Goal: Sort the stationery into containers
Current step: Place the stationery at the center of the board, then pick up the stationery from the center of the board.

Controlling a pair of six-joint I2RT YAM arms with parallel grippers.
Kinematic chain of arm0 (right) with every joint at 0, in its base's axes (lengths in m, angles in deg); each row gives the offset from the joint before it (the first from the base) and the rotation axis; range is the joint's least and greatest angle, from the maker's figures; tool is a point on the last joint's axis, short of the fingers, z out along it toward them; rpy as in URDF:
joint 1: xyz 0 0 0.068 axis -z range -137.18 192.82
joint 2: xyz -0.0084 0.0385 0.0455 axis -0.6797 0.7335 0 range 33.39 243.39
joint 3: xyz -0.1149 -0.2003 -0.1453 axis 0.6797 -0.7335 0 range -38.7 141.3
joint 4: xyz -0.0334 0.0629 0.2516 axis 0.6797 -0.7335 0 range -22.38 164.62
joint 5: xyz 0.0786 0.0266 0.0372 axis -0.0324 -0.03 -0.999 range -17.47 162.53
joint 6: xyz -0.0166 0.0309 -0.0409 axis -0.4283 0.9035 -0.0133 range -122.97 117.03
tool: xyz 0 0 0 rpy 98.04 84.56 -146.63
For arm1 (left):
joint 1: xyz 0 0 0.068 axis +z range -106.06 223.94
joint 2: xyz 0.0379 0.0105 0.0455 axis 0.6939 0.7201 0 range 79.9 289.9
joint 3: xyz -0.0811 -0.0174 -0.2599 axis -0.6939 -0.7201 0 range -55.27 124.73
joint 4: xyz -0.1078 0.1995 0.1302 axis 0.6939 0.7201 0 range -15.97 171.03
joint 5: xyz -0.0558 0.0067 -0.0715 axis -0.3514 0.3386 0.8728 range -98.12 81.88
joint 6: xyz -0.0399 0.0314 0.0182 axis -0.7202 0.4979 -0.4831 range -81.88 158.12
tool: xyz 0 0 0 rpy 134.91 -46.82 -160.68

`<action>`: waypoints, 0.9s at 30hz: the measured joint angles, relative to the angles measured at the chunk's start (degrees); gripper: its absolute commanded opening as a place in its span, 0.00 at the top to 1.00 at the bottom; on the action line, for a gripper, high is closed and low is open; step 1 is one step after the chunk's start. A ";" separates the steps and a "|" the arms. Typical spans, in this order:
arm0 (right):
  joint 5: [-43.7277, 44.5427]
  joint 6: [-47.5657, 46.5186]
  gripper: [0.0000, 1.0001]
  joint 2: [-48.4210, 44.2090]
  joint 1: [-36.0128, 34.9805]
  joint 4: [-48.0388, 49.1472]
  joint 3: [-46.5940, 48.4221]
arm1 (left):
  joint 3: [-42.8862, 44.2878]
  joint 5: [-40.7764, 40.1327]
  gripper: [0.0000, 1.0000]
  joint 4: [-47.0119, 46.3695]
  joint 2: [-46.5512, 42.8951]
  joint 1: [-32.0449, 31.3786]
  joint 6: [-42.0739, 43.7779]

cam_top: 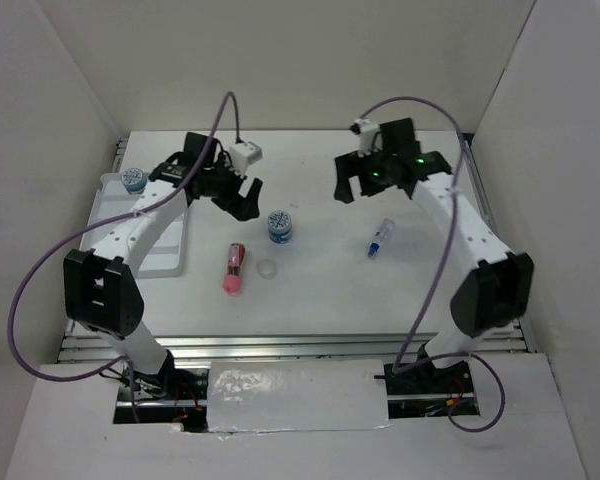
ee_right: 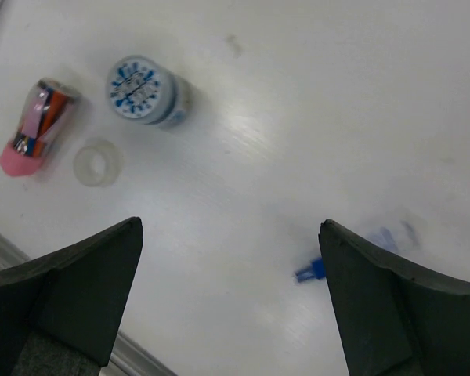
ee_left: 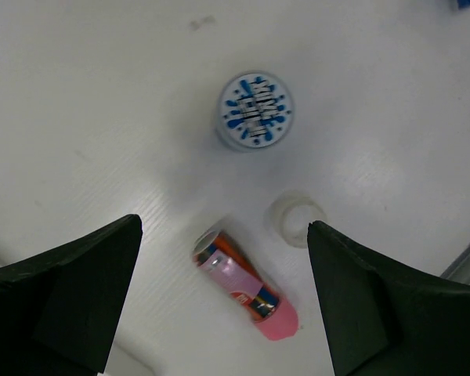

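left gripper (cam_top: 238,203) and right gripper (cam_top: 352,190) hang spread, empty, ready to pick; one blue pot (cam_top: 133,179) sits in the tray (cam_top: 165,255).

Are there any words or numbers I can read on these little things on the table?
Nothing can be read for sure.
Blue pot lid: dark marks in the middle, too blurred.
Pink tube: colourful label, too blurred.
Small blue tube: too small to tell.
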 measured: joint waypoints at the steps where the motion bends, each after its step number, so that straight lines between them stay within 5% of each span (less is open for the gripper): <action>1: 0.07 -0.04 0.00 -3.85 2.86 0.17 -2.56 | 0.07 -0.72 0.01 0.00 0.66 -2.40 -0.02; 6: -0.28 -0.28 0.00 -14.78 12.94 -0.55 -13.05 | 3.45 -2.01 0.01 0.59 8.35 -7.06 -0.37; 14: -4.07 -0.79 0.00 -16.46 25.97 -1.99 -27.43 | 10.05 -9.05 0.01 1.88 20.63 -11.80 -1.70; 27: -9.01 -0.70 0.00 -17.07 28.04 -1.36 -28.24 | 15.72 -11.56 0.08 2.95 27.82 -13.51 -3.96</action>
